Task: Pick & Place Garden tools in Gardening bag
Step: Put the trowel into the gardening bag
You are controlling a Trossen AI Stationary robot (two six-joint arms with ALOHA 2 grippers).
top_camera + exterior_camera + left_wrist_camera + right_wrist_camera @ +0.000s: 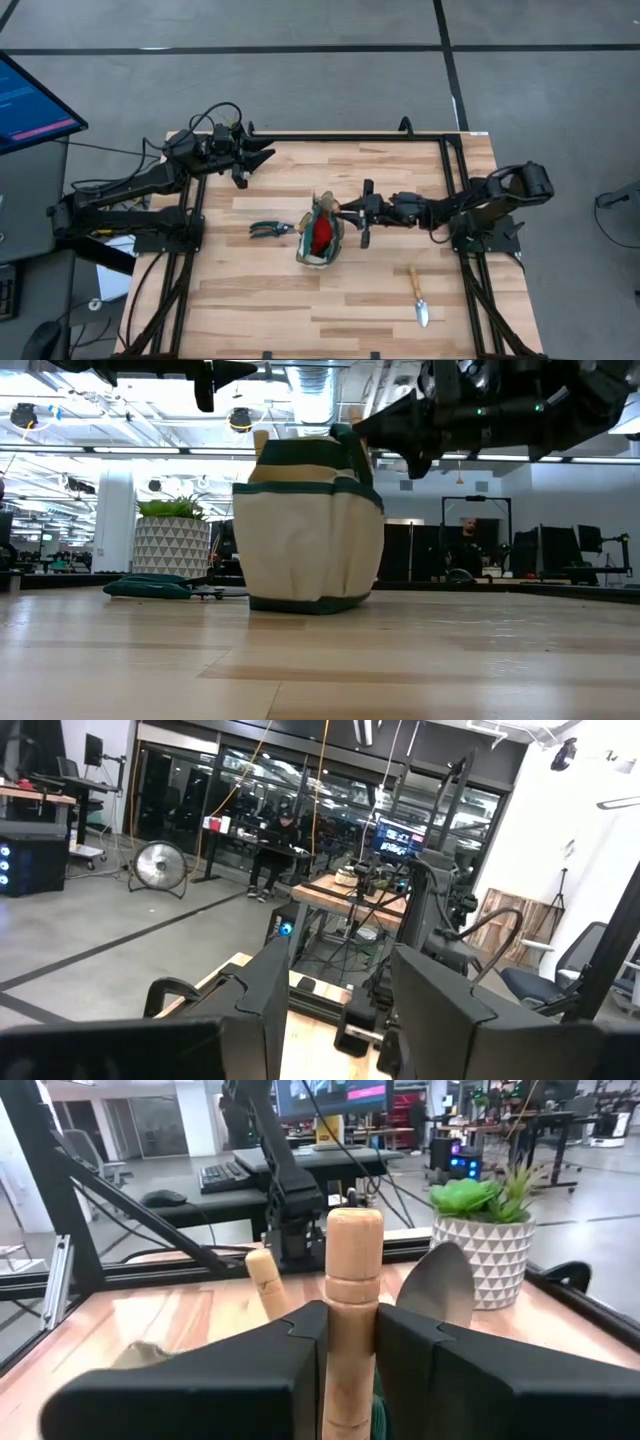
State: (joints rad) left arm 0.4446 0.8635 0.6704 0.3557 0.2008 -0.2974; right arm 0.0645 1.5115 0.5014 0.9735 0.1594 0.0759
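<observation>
The olive-green and beige fabric gardening bag (pixel 320 238) stands mid-desk, already holding a red item (pixel 321 236) and at least one wooden-handled tool. The right gripper (pixel 349 212), just beside the bag's rim, pinches the round wooden handle of a silver-bladed trowel (pixel 354 1315), already lowered into the bag and seemingly about to be let go. Still out: dark-handled pruning shears (pixel 268 229) close by the bag on its left-arm side, and another wooden-handled trowel (pixel 418 296) near the desk's front right corner. The left gripper (pixel 262 155) waits spread near the far left corner.

The right wrist view best shows the clamped handle (and a second handle (pixel 265 1282) beside it); the high view alone shows the remaining tools' layout.
</observation>
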